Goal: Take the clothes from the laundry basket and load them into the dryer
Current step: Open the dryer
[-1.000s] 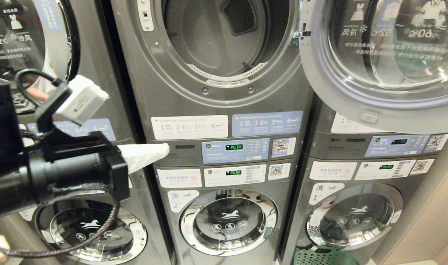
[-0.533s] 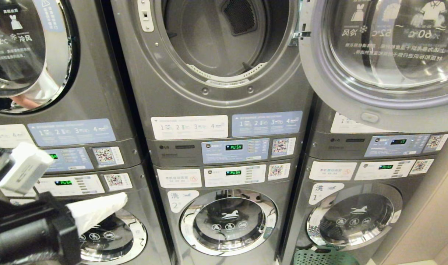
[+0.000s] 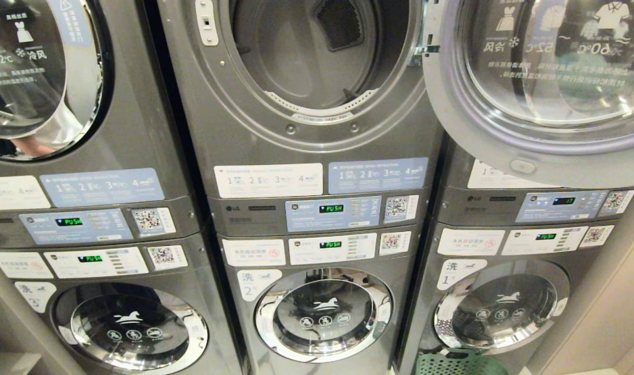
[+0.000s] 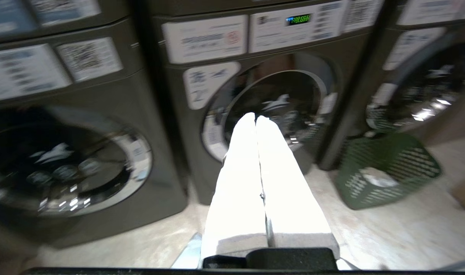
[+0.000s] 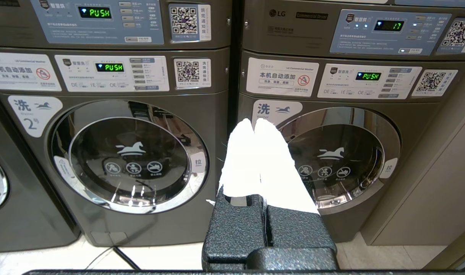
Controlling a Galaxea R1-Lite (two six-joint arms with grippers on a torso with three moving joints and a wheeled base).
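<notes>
Grey front-loading dryer [image 3: 317,57], upper centre: round door [image 3: 535,88] swung right, drum ready for loading. Dark green perforated plastic laundry basket [image 4: 387,170], lower right, on floor. Left gripper [image 4: 256,119] and right gripper [image 5: 254,123]: white fingers pressed together, holding nothing.

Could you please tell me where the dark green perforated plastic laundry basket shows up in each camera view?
Head view: the dark green perforated plastic laundry basket sits at the bottom edge, right of centre.
Left wrist view: at right, on the floor.
Right wrist view: not in it.
Shared landmark: the washer door marked 2.
</notes>
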